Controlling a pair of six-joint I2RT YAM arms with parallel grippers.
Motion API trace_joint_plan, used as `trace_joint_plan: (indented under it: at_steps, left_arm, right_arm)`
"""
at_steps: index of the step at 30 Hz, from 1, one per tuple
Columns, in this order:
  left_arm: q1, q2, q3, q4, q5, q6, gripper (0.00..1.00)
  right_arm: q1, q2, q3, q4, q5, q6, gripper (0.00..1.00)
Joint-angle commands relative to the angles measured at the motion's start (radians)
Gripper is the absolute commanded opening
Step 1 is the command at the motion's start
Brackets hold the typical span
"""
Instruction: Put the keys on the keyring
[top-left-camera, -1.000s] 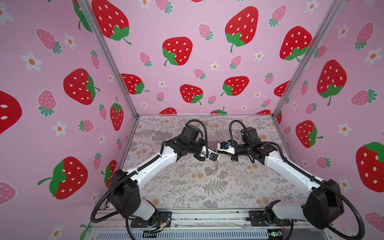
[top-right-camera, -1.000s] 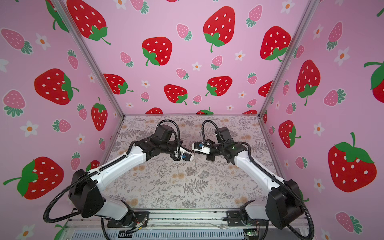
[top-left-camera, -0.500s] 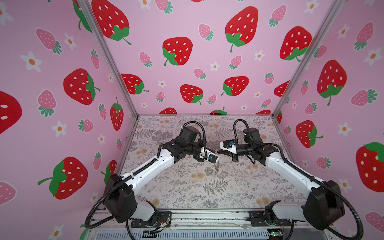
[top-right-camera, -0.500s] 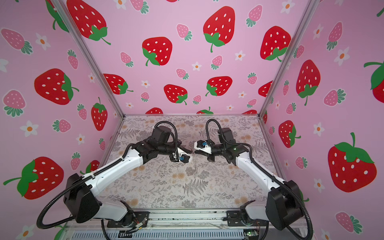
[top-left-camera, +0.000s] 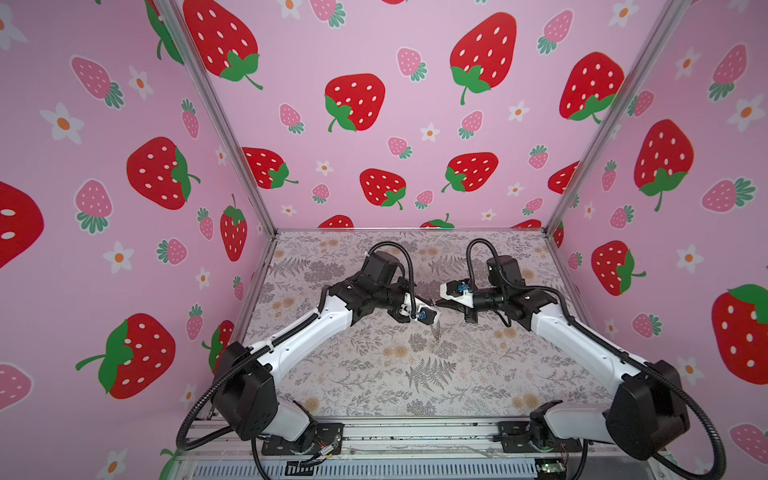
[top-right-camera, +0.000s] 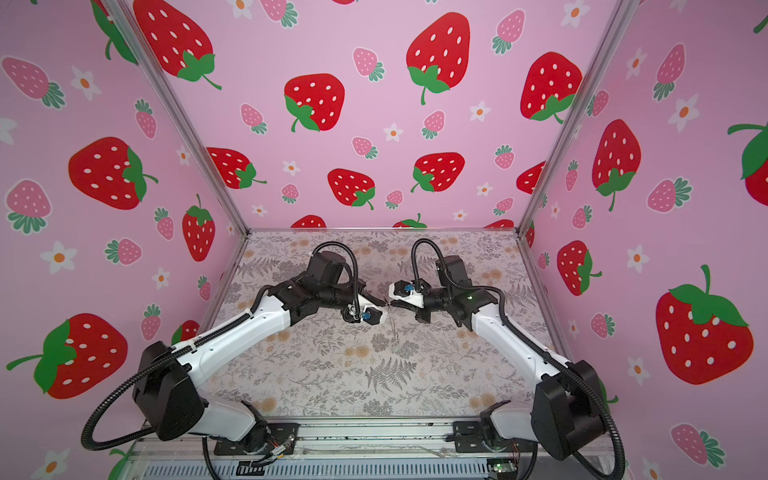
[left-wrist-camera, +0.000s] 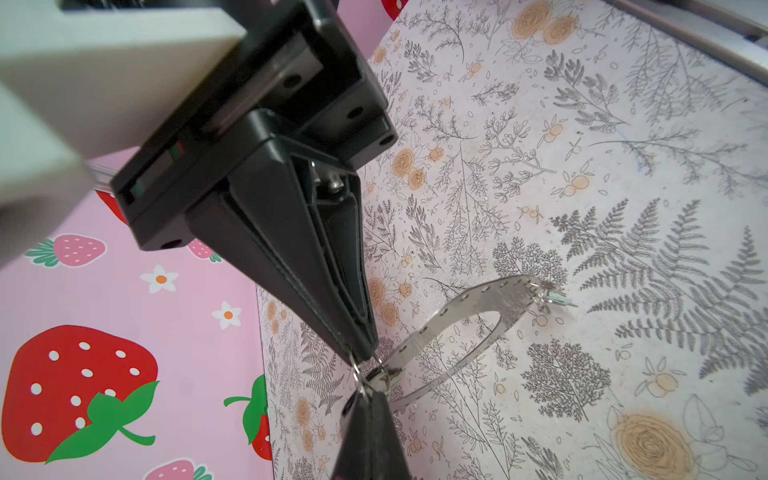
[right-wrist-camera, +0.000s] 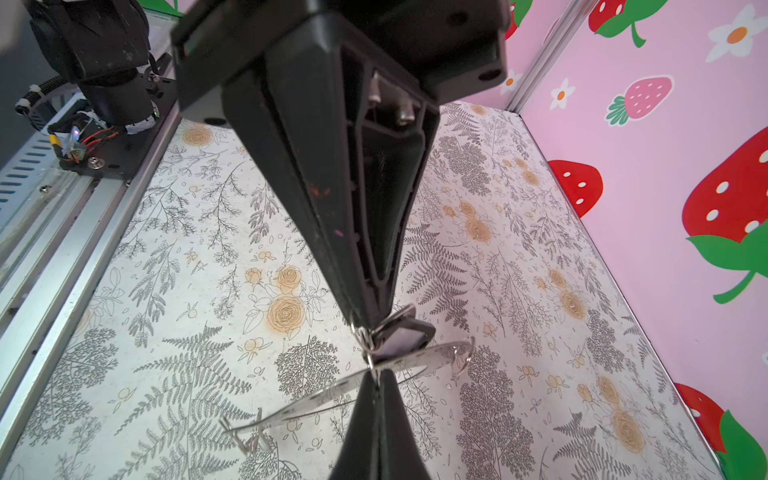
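— So what do the wrist views give that the top ones don't?
— Nearly everything. In both top views the keyring (top-left-camera: 435, 330) is a thin sliver hanging under the two meeting tips, above the table's (top-left-camera: 374, 374) middle. From the left wrist it is a flat band with holes along its rim, clear of the table, with small loops (left-wrist-camera: 544, 296) at its far end.
— And the claws?
— Both are clenched, tip to tip. The left claw (left-wrist-camera: 363, 351) grips the keyring by a wire loop (left-wrist-camera: 358, 372) at its near edge. The right claw (right-wrist-camera: 370, 322) closes at the same spot. The black-rimmed tag (right-wrist-camera: 401, 338), clear only from the right wrist, sits just beside its tips. Whether it grips the tag or the loop, I cannot tell.
— The surroundings?
— A pale table with grey ferns and orange roses, pink strawberry walls (top-left-camera: 374, 50) on three sides, and an aluminium rail (right-wrist-camera: 62, 216) along the front edge.
— Anything in the way?
— Each claw's own tip hides the pinch point.
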Motion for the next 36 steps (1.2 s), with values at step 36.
trace_joint_plan:
  at_steps: [36]
  left_arm:
    - [-0.051,-0.009,-0.106,0.067,-0.074,-0.057,0.00]
  right_arm:
    - [-0.082,-0.043,-0.028,0.234,-0.148,0.155,0.00]
